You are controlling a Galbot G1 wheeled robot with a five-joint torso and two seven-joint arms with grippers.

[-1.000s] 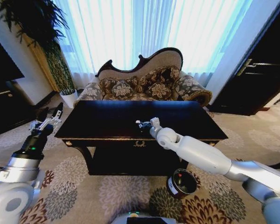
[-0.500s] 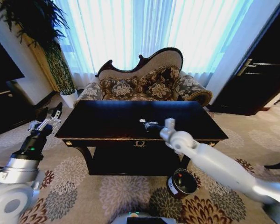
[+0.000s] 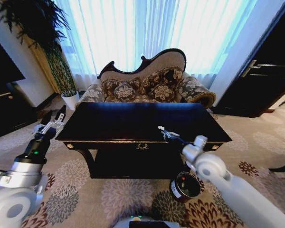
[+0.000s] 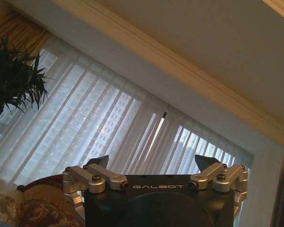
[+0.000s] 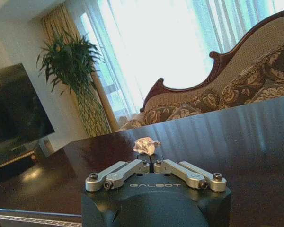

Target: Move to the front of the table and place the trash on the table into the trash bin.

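Observation:
The dark glossy table [image 3: 114,121] stands straight ahead. My right gripper [image 3: 163,131] hovers over its front right part, shut on a white wad of paper [image 3: 161,128], a piece of the trash. In the right wrist view the fingers [image 5: 132,166] meet at the gripper's tip [image 5: 151,163] with the paper wad [image 5: 146,145] pinched just beyond them, above the tabletop [image 5: 236,142]. The black trash bin [image 3: 185,185] sits on the carpet below the right forearm, by the table's front right leg. My left gripper [image 3: 55,114] waits open, raised beside the table's left end; its fingers [image 4: 102,161] stand apart around the gripper's middle [image 4: 154,161].
A patterned sofa [image 3: 147,85] stands behind the table, in front of bright curtains. A tall potted plant [image 3: 61,71] is at the back left, a dark TV unit [image 3: 2,95] on the left, and a black cabinet [image 3: 261,85] on the right. Patterned carpet lies in front.
My right arm has drawn back to the right and toward me, carrying the paper wad from the table's middle to its front right part. The left arm has hardly moved.

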